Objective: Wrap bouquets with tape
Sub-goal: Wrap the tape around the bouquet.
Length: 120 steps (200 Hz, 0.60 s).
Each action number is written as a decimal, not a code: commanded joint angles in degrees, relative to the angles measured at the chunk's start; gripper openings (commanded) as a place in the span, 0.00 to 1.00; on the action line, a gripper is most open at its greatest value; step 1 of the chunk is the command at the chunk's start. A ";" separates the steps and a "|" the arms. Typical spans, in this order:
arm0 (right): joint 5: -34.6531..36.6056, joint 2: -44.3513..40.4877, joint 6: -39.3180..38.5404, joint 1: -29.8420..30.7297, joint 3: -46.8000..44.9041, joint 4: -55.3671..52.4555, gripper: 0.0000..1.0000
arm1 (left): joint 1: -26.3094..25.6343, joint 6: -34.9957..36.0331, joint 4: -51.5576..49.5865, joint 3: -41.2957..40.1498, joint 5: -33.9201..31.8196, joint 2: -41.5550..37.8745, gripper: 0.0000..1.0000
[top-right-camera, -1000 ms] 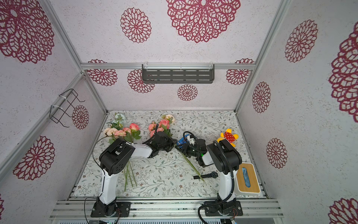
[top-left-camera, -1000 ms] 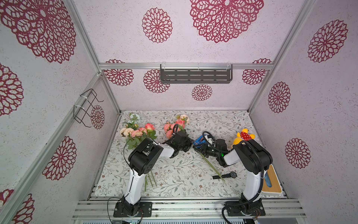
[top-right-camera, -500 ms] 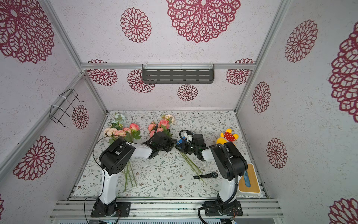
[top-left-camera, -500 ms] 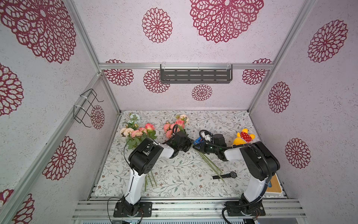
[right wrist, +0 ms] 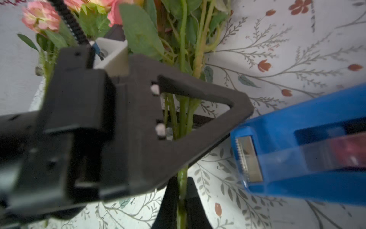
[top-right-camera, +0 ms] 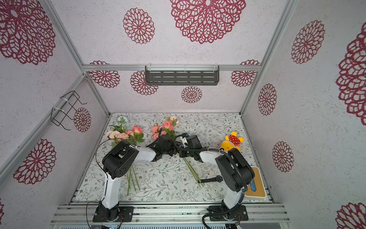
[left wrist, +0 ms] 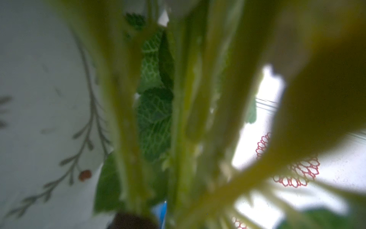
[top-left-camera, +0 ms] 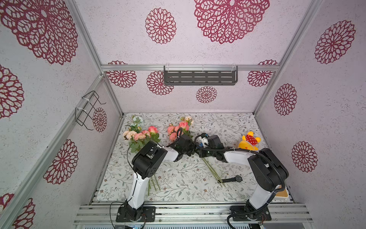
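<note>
Two bouquets lie on the flowered table in both top views. One, with a pale blue bloom [top-left-camera: 138, 134], lies at the left under my left arm. The middle bouquet [top-left-camera: 179, 127] of pink roses has stems [right wrist: 183, 111] running toward the front. My right gripper [right wrist: 182, 200] is shut on those stems. My left gripper [right wrist: 247, 111] reaches around the same stems a little nearer the blooms; its jaws are partly open. Both grippers meet at mid-table [top-left-camera: 195, 150]. The blue tape dispenser [right wrist: 297, 148] lies right beside the stems, its toothed cutter facing them.
A yellow plush toy [top-left-camera: 250, 141] sits at the right. A black wristwatch [top-left-camera: 233, 179] lies by the stem ends. A wood-topped tray [top-right-camera: 255, 185] stands at the front right corner. A grey shelf [top-left-camera: 200, 75] hangs on the back wall and a wire rack [top-left-camera: 89, 109] on the left wall.
My right gripper has turned almost in place at mid-table and has shut on the middle bouquet's stems. The left arm has hardly moved.
</note>
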 commanded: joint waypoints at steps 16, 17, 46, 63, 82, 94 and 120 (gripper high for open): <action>7.73 -2.30 -4.94 1.82 -0.09 -4.90 0.00 | -0.38 0.35 -0.33 2.94 2.24 2.13 0.13; 7.71 -2.24 -4.97 1.82 -0.11 -4.92 0.00 | -0.38 0.37 -0.38 2.96 2.28 2.15 0.12; 3.35 -2.30 -3.09 0.77 -1.10 -4.13 0.24 | -0.21 0.74 0.97 3.05 2.31 2.16 0.00; -3.08 -3.96 1.26 -1.86 -3.33 -1.25 0.40 | 0.12 1.29 3.02 3.03 2.34 2.52 0.00; -10.74 -6.23 5.96 -4.93 -6.18 1.49 0.52 | 0.32 1.52 4.78 3.04 2.25 2.96 0.00; -15.15 -7.08 8.13 -6.23 -8.02 2.79 0.55 | 0.33 1.75 5.49 3.24 2.23 3.20 0.00; -21.06 -8.88 11.33 -8.32 -13.49 6.91 0.56 | 0.23 2.14 7.58 3.07 2.14 3.28 0.00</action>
